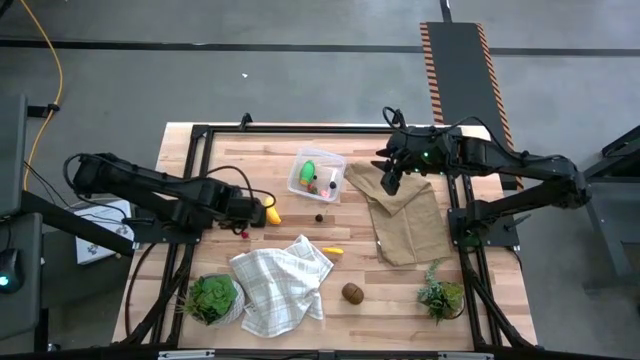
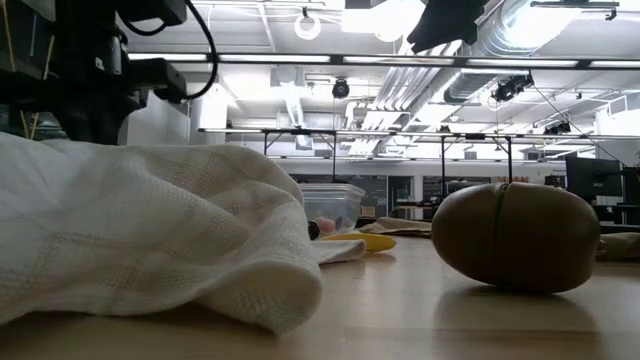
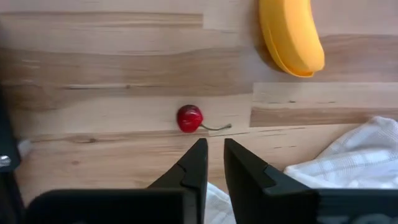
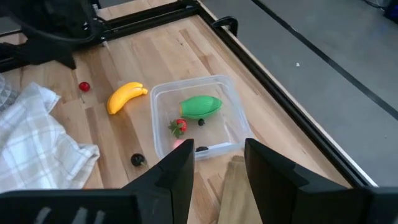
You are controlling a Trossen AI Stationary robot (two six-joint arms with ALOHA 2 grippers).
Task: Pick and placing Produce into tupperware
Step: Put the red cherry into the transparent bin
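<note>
- The left gripper [image 3: 211,155] hangs low over the table [image 1: 400,290] with its 2 fingers nearly closed on nothing, only a thin gap between the tips.
- A red cherry [image 3: 189,118] lies on the wood just past those tips, toward 6 o'clock in the overhead view's terms, untouched.
- The banana [image 1: 271,211] lies near the same gripper, at about 2 o'clock from it, clear of the fingers.
- The right gripper [image 4: 217,162] hovers above the brown cloth [image 1: 405,222], fingers spread and empty.
- The container [image 1: 316,176] sits at 9 o'clock from the right gripper, holding a green piece [image 4: 200,106], a strawberry [image 4: 179,126] and some small bits.
- A dark berry [image 1: 319,215] lies at 6 o'clock from the container.
- The kiwi [image 1: 352,292] rests at 3 o'clock from the white checked cloth [image 1: 280,285], a small yellow piece [image 1: 333,251] above it.
</note>
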